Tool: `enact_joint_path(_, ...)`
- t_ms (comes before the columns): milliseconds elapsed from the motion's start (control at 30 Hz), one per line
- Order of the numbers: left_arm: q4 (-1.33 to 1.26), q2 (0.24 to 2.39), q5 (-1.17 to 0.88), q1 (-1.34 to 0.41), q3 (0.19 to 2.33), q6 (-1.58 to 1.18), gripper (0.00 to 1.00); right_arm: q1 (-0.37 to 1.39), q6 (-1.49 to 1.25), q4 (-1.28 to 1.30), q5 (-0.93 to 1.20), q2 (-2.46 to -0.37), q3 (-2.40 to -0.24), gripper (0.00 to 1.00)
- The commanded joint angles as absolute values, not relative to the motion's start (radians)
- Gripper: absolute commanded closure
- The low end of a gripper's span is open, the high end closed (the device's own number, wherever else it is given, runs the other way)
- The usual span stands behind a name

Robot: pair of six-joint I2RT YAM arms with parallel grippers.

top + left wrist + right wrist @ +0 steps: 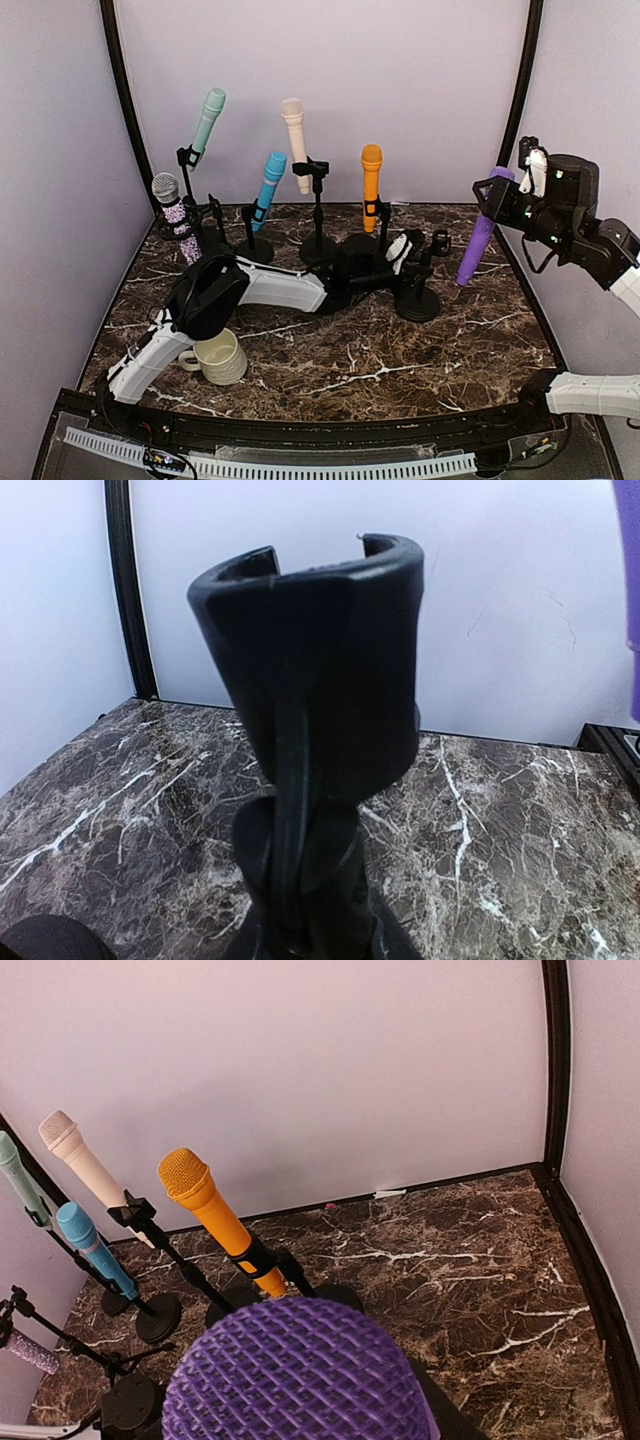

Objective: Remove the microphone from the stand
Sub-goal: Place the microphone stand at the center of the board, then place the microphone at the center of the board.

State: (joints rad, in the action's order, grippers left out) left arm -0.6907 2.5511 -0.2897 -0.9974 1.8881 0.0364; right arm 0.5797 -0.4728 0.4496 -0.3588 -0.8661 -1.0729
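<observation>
The right pincer [497, 195] was clamped on the upper body of the purple microphone [478, 235]. The microphone hung down and inward from it, tail clear of the tabletop [400, 370] and well apart from the empty stand [417, 300]. So the microphone was already out of its clip.

It looked like a stiff, light, hard-shelled tube with a smooth and probably slippery barrel. The mesh head would dent more easily. The barrel just under the head therefore seemed the right place to hold, and the grip looked to sit there. Held that high, the long tail could swing.

The left pincer [410, 250] lay against the stand's upper stem. Whether it was closed on the stem could not be told.

The top view alone showed both arms and the gap between microphone and stand. The left wrist view alone showed the clip [320, 670] close up, its cup vacant, with a purple sliver at the frame's right edge. The right wrist view showed the mesh head [300, 1370] close up at the frame's bottom edge. Beyond it stood the orange microphone [215, 1220], seated in its own stand. This view showed none of the pincer's own fingers.
</observation>
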Motion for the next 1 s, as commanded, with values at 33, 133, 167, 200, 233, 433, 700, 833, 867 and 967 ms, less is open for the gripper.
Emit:
enact_joint_path(33, -0.669, 2.579, -0.305, -1.012, 2.019, 0.006, 0.97, 0.578, -0.464, 0.424, -0.363, -0.836, -1.059, 0.7)
enact_joint_path(133, -0.662, 2.556, -0.293, -1.012, 1.997, 0.005, 0.73, 0.578, -0.463, 0.435, -0.372, -0.84, -1.068, 0.7)
enact_joint_path(167, -0.664, 2.547, -0.292, -1.012, 1.987, 0.005, 0.67, 0.578, -0.465, 0.435, -0.374, -0.84, -1.069, 0.7)
enact_joint_path(200, -0.666, 2.526, -0.288, -1.012, 1.969, 0.005, 0.58, 0.578, -0.465, 0.437, -0.377, -0.842, -1.068, 0.7)
enact_joint_path(233, -0.666, 2.515, -0.287, -1.012, 1.957, 0.005, 0.54, 0.578, -0.467, 0.437, -0.378, -0.844, -1.069, 0.7)
enact_joint_path(433, -0.684, 2.361, -0.32, -1.012, 1.787, 0.026, 0.22, 0.578, -0.469, 0.442, -0.375, -0.862, -1.089, 0.7)
enact_joint_path(700, -0.726, 2.071, -0.28, -1.011, 1.439, 0.036, 0.13, 0.578, -0.499, 0.475, -0.345, -0.866, -1.099, 0.7)
enact_joint_path(833, -0.681, 1.933, -0.25, -1.008, 1.296, 0.023, 0.13, 0.578, -0.522, 0.516, -0.342, -0.857, -1.092, 0.7)
enact_joint_path(867, -0.67, 1.907, -0.239, -1.006, 1.271, 0.019, 0.13, 0.578, -0.532, 0.527, -0.339, -0.853, -1.09, 0.7)
enact_joint_path(967, -0.598, 1.775, -0.227, -0.992, 1.148, -0.018, 0.13, 0.578, -0.572, 0.543, -0.314, -0.85, -1.059, 0.7)
